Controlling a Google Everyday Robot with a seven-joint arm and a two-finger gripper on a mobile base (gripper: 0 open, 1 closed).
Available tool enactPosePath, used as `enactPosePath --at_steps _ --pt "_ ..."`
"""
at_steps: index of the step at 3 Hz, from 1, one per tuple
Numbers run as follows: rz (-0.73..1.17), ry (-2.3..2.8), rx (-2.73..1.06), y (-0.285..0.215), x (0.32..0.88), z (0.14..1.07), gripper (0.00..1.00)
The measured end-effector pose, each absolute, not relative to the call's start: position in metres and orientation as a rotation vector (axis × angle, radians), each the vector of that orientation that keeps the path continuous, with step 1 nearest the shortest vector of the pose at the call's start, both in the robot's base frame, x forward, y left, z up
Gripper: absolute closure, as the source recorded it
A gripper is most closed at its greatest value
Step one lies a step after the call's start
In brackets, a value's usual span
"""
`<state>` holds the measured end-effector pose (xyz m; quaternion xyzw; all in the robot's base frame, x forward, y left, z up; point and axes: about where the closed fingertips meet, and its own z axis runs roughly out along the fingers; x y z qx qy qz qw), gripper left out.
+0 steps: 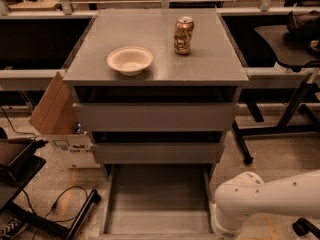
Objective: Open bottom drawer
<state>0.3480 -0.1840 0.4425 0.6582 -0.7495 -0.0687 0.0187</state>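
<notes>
The bottom drawer (157, 199) of the grey cabinet stands pulled out toward me, its shallow grey box empty. The two taller-fronted drawers above it, the top (156, 116) and the middle (157, 153), are pushed in. My white arm (270, 199) comes in from the lower right, with its wrist end beside the drawer's right front corner. My gripper is out of view below the frame's edge.
A white bowl (130, 60) and a drink can (183, 35) stand on the cabinet top (210, 59). A cardboard box (56, 119) leans at the cabinet's left. Cables and a black stand (45, 209) lie at lower left. A black chair (295, 49) stands at right.
</notes>
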Motion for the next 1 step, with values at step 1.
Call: enactPosePath --at_steps 1 --pt "-0.002 -2.481 2.064 -0.2044 0.3492 0.5166 0.00"
